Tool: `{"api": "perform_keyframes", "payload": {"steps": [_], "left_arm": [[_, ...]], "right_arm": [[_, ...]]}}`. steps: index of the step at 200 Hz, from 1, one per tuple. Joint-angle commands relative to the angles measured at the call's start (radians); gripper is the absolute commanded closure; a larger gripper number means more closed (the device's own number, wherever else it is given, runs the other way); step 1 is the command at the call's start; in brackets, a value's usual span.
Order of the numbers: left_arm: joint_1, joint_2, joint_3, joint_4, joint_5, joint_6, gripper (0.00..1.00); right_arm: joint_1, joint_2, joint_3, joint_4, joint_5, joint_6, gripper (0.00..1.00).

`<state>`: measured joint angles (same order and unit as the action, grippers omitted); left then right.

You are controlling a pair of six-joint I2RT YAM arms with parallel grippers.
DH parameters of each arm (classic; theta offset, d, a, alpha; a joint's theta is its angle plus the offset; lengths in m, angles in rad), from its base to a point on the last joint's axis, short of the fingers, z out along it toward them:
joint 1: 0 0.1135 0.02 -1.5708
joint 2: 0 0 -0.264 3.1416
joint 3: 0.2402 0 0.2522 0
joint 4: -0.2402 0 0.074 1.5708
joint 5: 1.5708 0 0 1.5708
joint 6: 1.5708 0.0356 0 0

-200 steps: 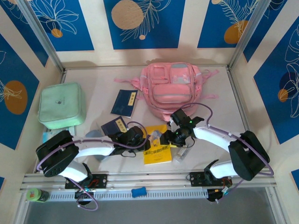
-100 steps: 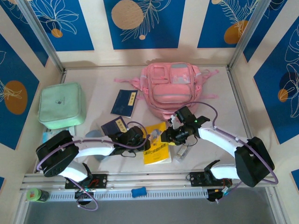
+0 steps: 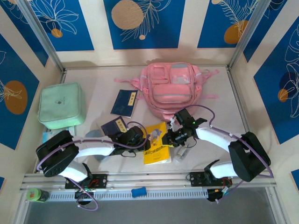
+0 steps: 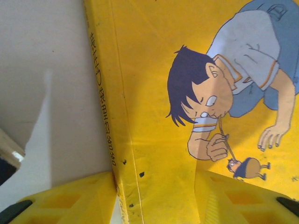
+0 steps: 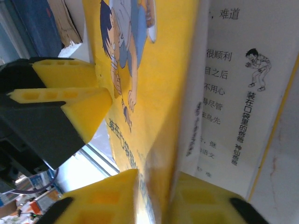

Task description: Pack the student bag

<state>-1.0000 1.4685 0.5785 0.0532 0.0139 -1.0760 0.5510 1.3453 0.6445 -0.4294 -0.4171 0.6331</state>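
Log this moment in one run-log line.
left gripper: open over yellow book | right gripper: pinches its cover | student bag: beyond, book not inside

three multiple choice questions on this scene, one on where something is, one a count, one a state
1. Where is the green case relative to the backpack?
A) to its left
B) to its right
C) on top of it

2. How many dark blue booklets lie on the table?
A) one
B) two
C) four

3. What state is the yellow book in?
A) packed in the backpack
B) lying untouched
C) gripped by the right gripper

Answers:
1 A, the case sits at the table's left side and the backpack at the far middle.
2 B, one lies beside the backpack and one nearer the arms.
3 C, the right wrist view shows its cover between the closing jaws.
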Motion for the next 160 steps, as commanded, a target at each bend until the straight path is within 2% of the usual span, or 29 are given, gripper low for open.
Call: {"api": "perform_keyframes", "payload": {"steps": [1,43,77,123,160], "left_arm": [[-0.007,-0.007,-0.016,-0.02,-0.026,-0.001,0.5],[-0.005,-0.092,-0.027,-0.03,-0.035,-0.001,0.47],[0.025,-0.216,-0.038,-0.104,-0.042,0.014,0.43],[0.156,-0.409,-0.112,-0.093,0.069,-0.001,0.34],[0.276,-0.482,-0.201,0.062,0.216,-0.04,0.23]], "right_arm": [[0.001,-0.036,-0.015,0.026,-0.052,-0.001,0.87],[-0.002,-0.079,0.01,0.007,-0.068,0.009,0.97],[0.005,-0.133,0.043,0.008,-0.092,0.041,1.0],[0.004,-0.164,0.106,0.031,-0.173,0.063,1.0],[-0.006,-0.145,0.146,0.08,-0.215,0.059,1.0]]}}
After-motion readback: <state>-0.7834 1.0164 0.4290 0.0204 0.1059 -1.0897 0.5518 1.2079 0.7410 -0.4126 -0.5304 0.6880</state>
